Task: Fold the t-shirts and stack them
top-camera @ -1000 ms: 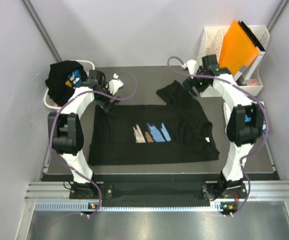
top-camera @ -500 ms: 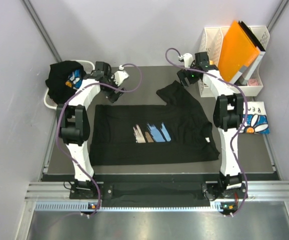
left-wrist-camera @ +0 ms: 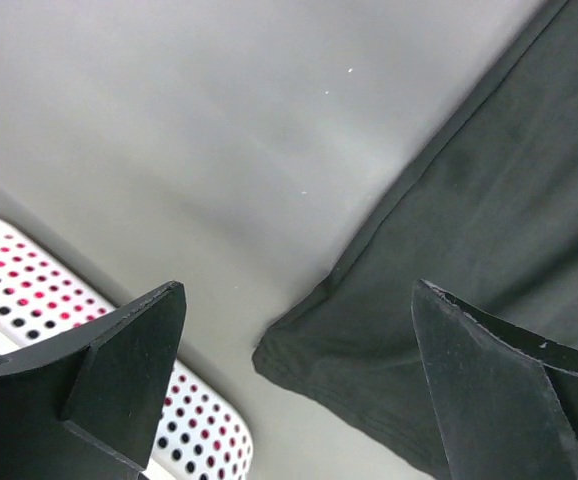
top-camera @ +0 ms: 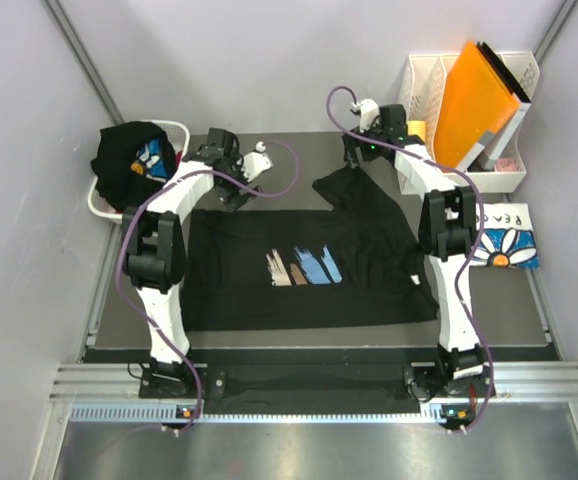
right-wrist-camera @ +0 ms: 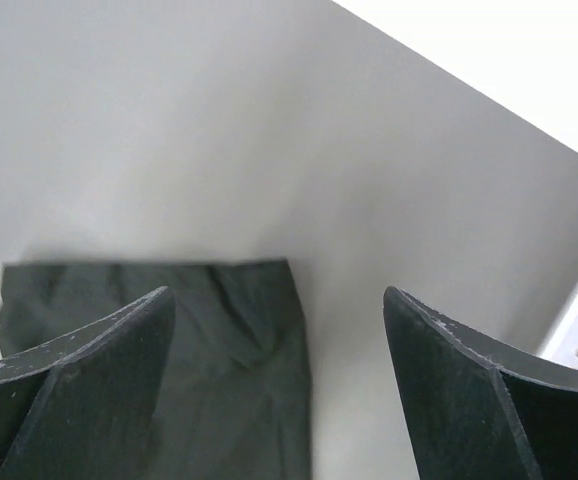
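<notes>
While both arms reach toward the far side, the printed black tee (top-camera: 309, 265) lies flat mid-counter (top-camera: 314, 150), chest print up. The left gripper (top-camera: 233, 195) hangs jaws wide over the tee's 11 o'clock corner, and the wrist view shows that hem edge between its fingers, not pinched. The right gripper (top-camera: 355, 160) is wide too, above the sleeve end poking out at 1 o'clock, holding nothing. Bare counter runs along 12 o'clock beyond both. More black tees (top-camera: 129, 160) are heaped in the white basket (top-camera: 97, 205) at 10 o'clock, near the left arm. The folded white daisy tee (top-camera: 504, 245) sits at 3 o'clock beside the right arm, and the orange folder (top-camera: 479, 95) is at 2 o'clock.
</notes>
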{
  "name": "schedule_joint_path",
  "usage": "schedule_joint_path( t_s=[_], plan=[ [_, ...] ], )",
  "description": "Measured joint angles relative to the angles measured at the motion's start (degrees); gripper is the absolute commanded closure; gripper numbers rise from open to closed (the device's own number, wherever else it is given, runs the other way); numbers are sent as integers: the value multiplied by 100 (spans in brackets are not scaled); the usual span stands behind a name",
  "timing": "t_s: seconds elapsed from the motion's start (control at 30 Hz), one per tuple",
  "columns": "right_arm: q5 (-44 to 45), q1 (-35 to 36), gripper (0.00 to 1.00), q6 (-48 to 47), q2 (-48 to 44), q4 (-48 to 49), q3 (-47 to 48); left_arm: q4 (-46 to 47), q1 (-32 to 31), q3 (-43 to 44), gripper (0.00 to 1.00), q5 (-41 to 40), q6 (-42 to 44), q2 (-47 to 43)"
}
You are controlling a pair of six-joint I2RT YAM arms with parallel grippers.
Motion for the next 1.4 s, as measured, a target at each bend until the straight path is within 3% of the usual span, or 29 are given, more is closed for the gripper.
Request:
schedule_joint_path(
  t_s=[0.2,0.5,0.7,1.07,1.23,1.4],
  plan=[
    [103,131,16,105,286,7,284,-24,-111,0,1,-310,260,0],
    [713,212,16,-511,321,55,63,-24,-269,-4,1,-708,444,0],
    [868,236,23,-796,358,-133,42,-26,-291,-94,1,-813,511,-2],
    [883,302,26,-1005,415,-389,177,-28,-310,-101,1,-872,632,-2],
    [1113,299,27,-841,442,-424,179,-28,-332,-101,1,-872,693,-2],
    [1250,184,26,11,442,-496,455,-31,-356,-101,1,-876,732,-2]
  ],
)
